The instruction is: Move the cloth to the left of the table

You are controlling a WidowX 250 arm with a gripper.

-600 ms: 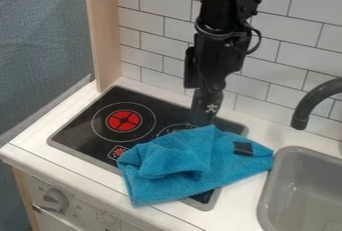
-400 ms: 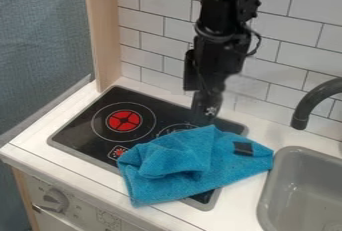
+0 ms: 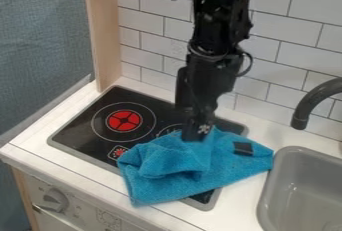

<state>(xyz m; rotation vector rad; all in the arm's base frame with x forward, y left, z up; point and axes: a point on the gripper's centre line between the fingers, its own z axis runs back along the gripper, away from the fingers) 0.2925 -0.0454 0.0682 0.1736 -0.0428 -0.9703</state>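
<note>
The black, flat, grey-rimmed stovetop (image 3: pixel 77 130) lay toward the left of the white desk (image 3: pixel 40 145). The crumpled blue fabric cloth (image 3: pixel 187 167) covered its near right part, reaching almost to the grey rounded sink (image 3: pixel 300 190). Over the cloth's upper part hung the black two-finger gripper (image 3: pixel 194 137); whether it was spread or pressed together could not be told. A good grasp called for settling over a raised fold, pinching a thick bunch — not just the surface — and lifting clear before going left. Left to right: one stovetop, one cloth, one gripper, one sink.
</note>
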